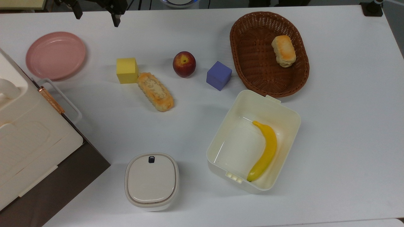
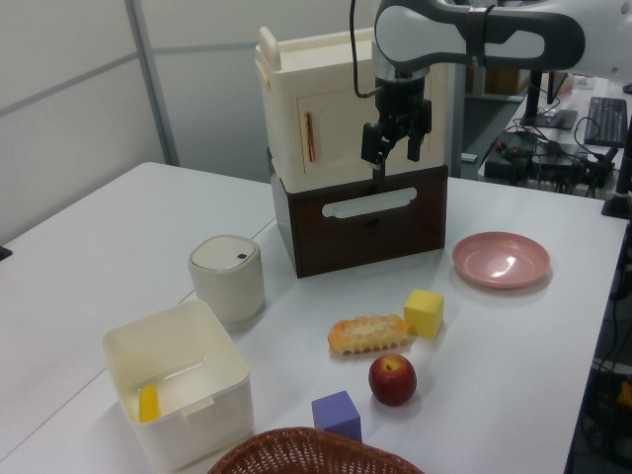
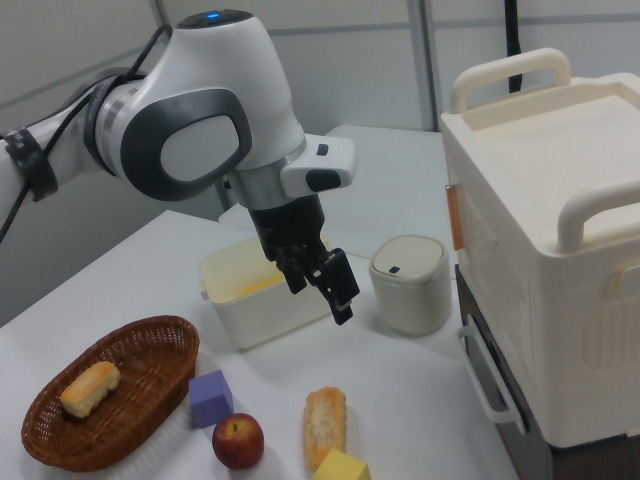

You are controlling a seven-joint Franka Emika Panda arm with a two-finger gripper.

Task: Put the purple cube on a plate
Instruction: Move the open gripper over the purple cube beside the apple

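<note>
Pincer (image 2: 397,150) hangs in the air above the table (image 1: 331,126), fingers parted, nothing between them. In the top view it sits at the upper edge, up and to the right of the plate (image 1: 56,55).

Purple cube (image 1: 218,75) rests on the table, free of the pincer and well apart from it. Top view: cube lies between the apple (image 1: 184,64) on its left and the wicker basket (image 1: 252,47) on its right, near both, touching neither. Just below it, the open cream box (image 1: 284,113) with a banana (image 1: 264,151) inside.

Plate is pink, round, bare, at the top view's far left, well apart from the cube.

Between them in the top view: yellow cube (image 1: 127,70), with a long pastry (image 1: 155,91) touching its lower right corner. A bread roll (image 1: 283,50) lies in the basket.

Lidded round cream container (image 1: 151,180) stands toward the top view's bottom. Large cream case (image 3: 560,240) with handles sits on a dark brown base (image 2: 365,222) at the top view's left edge; in the left view it stands behind the pincer.
</note>
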